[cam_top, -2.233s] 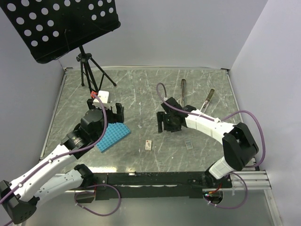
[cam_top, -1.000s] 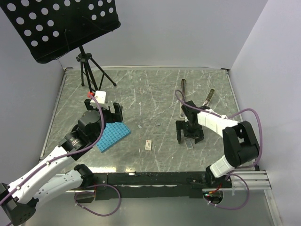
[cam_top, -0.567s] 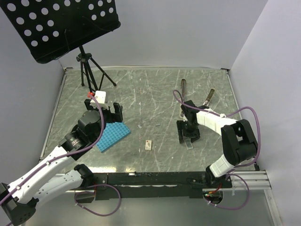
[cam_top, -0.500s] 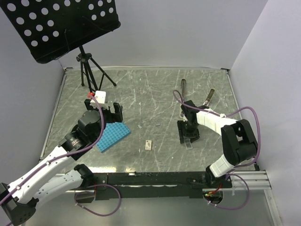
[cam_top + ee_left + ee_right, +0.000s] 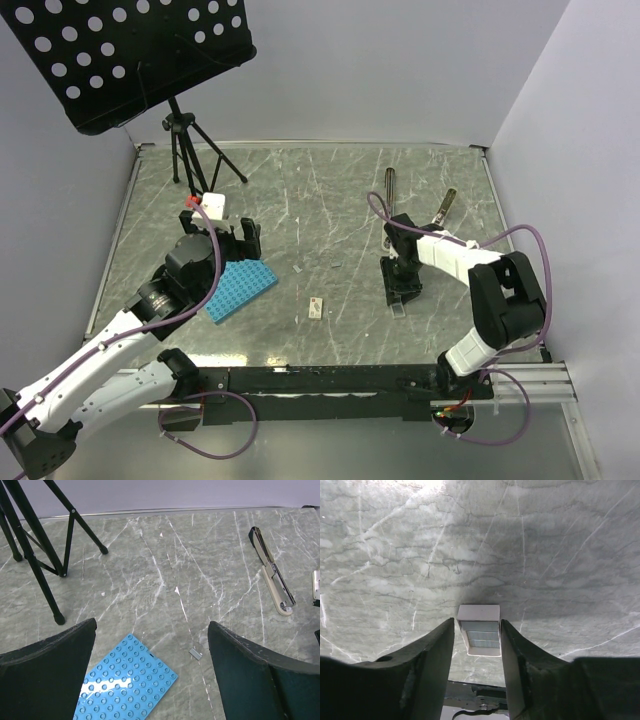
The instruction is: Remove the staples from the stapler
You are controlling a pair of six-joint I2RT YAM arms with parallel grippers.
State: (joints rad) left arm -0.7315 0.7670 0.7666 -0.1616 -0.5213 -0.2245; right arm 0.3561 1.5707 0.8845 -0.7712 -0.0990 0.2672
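Where right pincer (image 5: pixel 477 623) stands narrow, staples (image 5: pixel 480 636) between its fingers (image 5: pixel 437 655) — contact unclear.

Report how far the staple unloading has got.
Done: the stapler lies opened, clear of both grippers, and one loose grey staple strip lies near the blue studded plate. In hand: the jaws of the right gripper flank a small pale block with grey bands, probably staples; contact is unclear. Left: lifting that block clear and checking the stapler is empty. The left gripper hangs open, idle.
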